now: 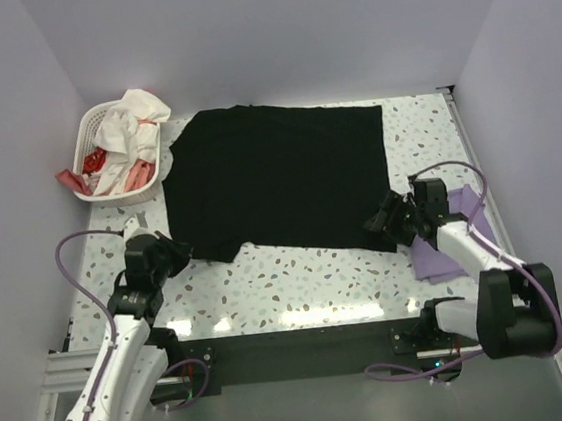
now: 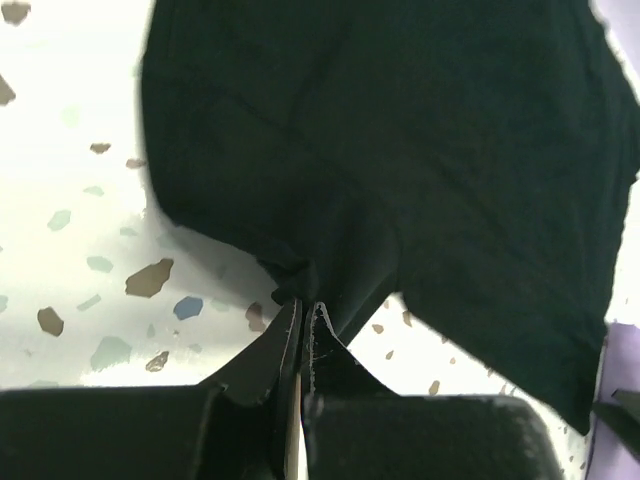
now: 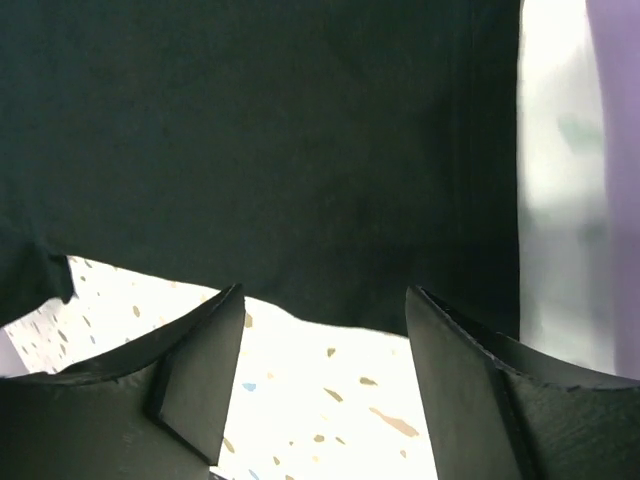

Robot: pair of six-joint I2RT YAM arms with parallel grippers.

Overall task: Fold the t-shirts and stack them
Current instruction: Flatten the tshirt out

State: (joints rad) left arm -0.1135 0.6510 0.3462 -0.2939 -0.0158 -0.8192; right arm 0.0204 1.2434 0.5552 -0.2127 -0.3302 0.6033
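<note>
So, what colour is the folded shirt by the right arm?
The folded shirt is lavender purple; top external view.

No writing could be read in any view. The black tee (image 1: pixel 277 176) showed plain cloth, and the counter (image 1: pixel 298 279) only speckles.

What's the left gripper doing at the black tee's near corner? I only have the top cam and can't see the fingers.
Observer: In the left wrist view the left gripper is shut, with a tuck of the black tee pinched in it.
Operator: And the right one?
Observer: The right gripper is open. The tee's hem lies at its tips, bare table shows between them, and nothing is held.
Operator: Is the purple tee close to it?
Observer: The lavender tee sits at the right edge of the right wrist view, with a strip of table between it and the black tee.
</note>
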